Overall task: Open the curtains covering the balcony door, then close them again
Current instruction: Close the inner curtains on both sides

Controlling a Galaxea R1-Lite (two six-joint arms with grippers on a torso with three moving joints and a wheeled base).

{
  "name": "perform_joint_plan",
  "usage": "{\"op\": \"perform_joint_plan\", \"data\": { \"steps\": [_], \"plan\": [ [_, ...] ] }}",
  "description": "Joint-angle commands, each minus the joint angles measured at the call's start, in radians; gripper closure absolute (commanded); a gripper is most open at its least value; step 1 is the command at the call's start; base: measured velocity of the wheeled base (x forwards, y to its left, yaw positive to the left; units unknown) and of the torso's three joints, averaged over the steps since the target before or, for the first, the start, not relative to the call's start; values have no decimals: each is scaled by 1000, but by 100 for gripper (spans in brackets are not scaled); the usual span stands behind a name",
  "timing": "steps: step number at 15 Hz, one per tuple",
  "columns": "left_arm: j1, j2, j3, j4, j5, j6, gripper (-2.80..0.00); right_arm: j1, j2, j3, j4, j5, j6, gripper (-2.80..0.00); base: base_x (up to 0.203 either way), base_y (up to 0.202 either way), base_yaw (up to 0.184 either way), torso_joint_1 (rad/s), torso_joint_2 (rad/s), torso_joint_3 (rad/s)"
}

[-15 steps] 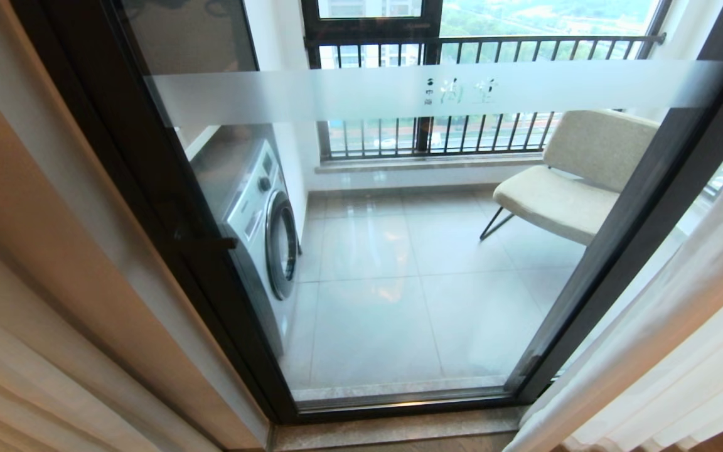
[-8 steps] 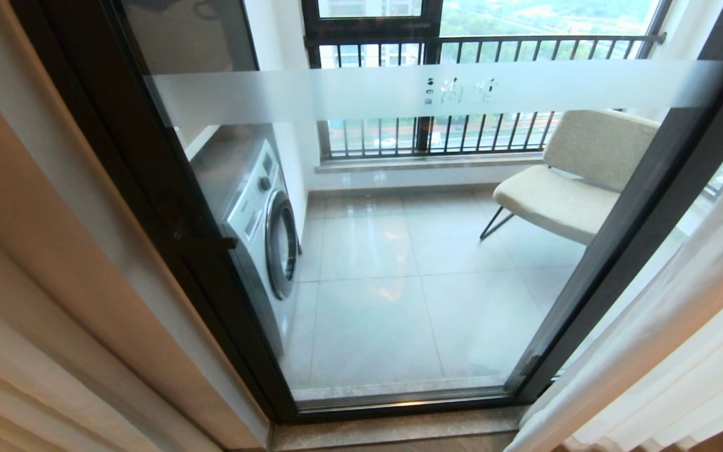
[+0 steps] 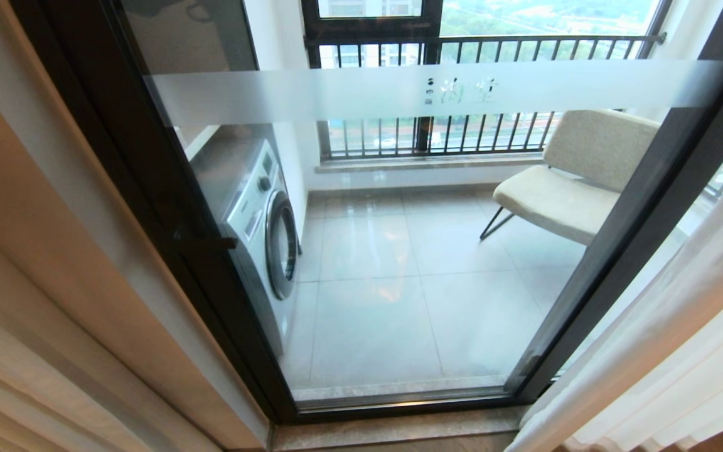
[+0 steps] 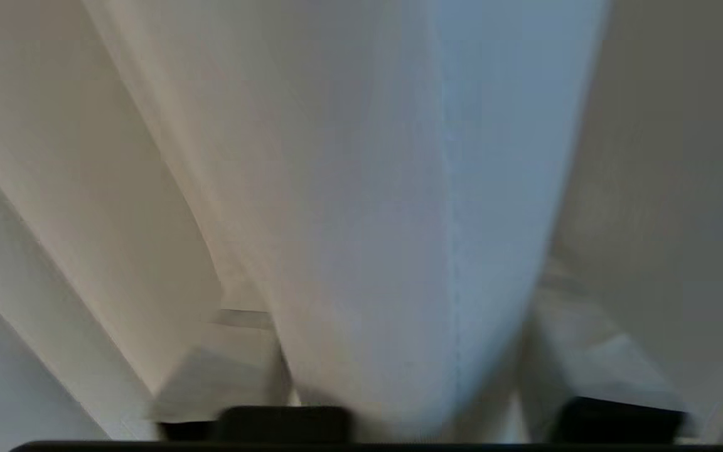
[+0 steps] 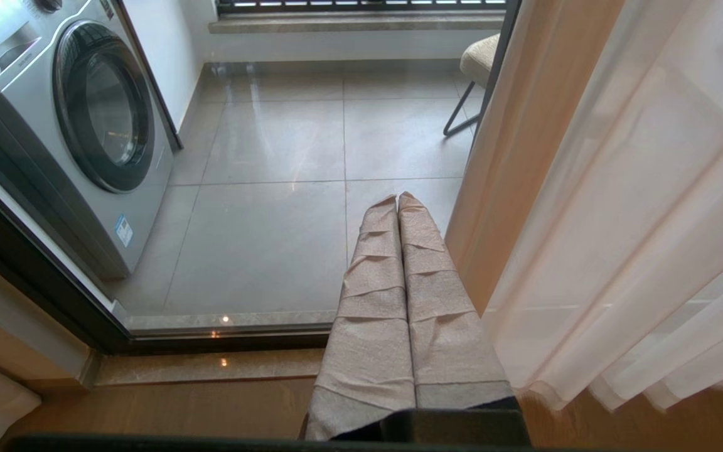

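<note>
"SAMSUNG" stands on the top panel of the washing machine (image 5: 66, 125), well off to the side of the right gripper (image 5: 397, 202). The frosted band (image 3: 399, 88) on the balcony door (image 3: 637, 207) carries small characters, too faint to read.

Door (image 3: 399, 251) ahead, curtains (image 3: 669, 351) drawn to either side; behind the glass — washer (image 3: 261, 220) left, chair (image 3: 568, 182) right, railing (image 3: 481, 44) beyond.

Head camera looks down through the balcony door (image 3: 399, 251); right wrist camera shares its washing machine (image 5: 73, 125); left wrist camera sits against curtains (image 4: 361, 220).
</note>
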Motion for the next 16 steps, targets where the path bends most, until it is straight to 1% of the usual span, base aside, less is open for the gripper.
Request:
{"op": "perform_joint_plan", "data": {
  "steps": [1, 3, 6, 10, 13, 16],
  "plan": [
    [0, 2, 0, -3, -19, 1, 0, 0, 1, 0, 0, 0, 0, 0, 0, 0, 0, 0, 0, 0],
    [0, -4, 0, -3, -41, 1, 0, 0, 1, 0, 0, 0, 0, 0, 0, 0, 0, 0, 0, 0],
    [-1, -23, 3, -3, -54, 1, 0, 0, 1, 0, 0, 0, 0, 0, 0, 0, 0, 0, 0, 0],
    [-5, -78, 18, 1, -123, 0, 0, 0, 1, 0, 0, -1, 0, 0, 0, 0, 0, 0, 0, 0],
    [-31, -130, 27, 7, -153, -2, 0, 0, 1, 0, 0, 0, 0, 0, 0, 0, 0, 0, 0, 0],
    [-64, -194, 72, 7, -162, -2, 0, 0, 1, 0, 0, 0, 0, 0, 0, 0, 0, 0, 0, 0]
  ]
}}
